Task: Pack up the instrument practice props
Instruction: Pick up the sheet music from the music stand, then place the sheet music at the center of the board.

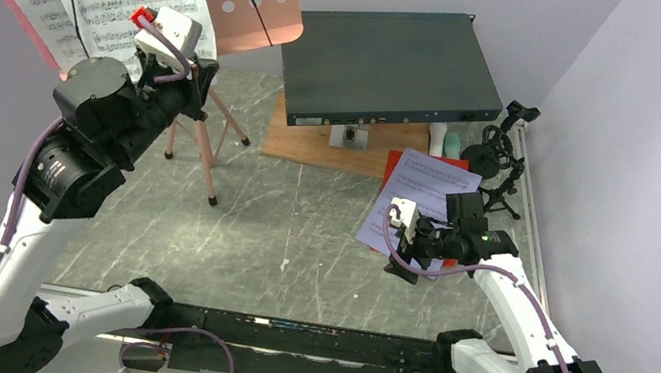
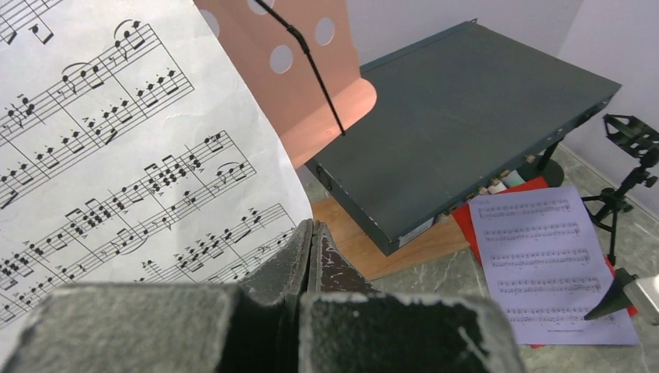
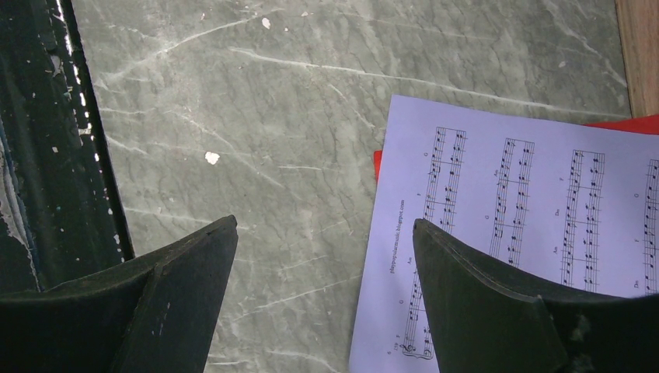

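Left jaws: pinching corner of white sheet-music page (image 2: pixel 116 155)
Right jaws: wide, empty, over desk (image 3: pixel 272 116); lavender page (image 3: pixel 544 194) beneath one tip

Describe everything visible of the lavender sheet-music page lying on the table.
The lavender page is a single thin paper sheet printed with black music staves and small text along one edge. It lies flat, slightly skewed, on the grey marbled table, on top of a red sheet whose edges peek out beyond it. The right gripper hangs over its near corner, jaws open, one finger above the paper; it is not touching the page.
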Robot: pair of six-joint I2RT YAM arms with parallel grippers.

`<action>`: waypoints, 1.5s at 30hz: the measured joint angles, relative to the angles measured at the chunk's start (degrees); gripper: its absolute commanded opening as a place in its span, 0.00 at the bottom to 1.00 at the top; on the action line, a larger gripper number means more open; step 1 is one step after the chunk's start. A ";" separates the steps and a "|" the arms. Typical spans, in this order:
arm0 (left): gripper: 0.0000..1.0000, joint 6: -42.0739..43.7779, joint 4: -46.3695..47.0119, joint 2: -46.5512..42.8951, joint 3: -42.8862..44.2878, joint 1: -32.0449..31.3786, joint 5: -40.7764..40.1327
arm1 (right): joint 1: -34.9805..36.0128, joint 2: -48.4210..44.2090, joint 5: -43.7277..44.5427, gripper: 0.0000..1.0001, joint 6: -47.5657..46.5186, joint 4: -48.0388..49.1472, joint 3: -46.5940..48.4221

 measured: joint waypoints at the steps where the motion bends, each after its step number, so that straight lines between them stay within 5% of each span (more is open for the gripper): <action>1: 0.00 0.04 0.13 -0.24 -0.04 0.00 0.81 | 0.00 0.00 0.00 0.86 0.00 -0.02 0.00; 29: 0.00 -1.22 4.11 -2.14 -5.33 0.00 35.01 | -0.07 0.00 -0.11 0.86 0.00 -0.07 0.00; 37: 0.00 -11.30 9.88 -0.31 -17.55 -0.17 42.97 | -0.68 0.00 -1.36 0.87 0.00 -0.59 0.00; 45: 0.00 -25.40 14.82 2.54 -33.00 -5.92 42.62 | -1.25 0.00 -2.60 0.87 0.00 -1.36 0.00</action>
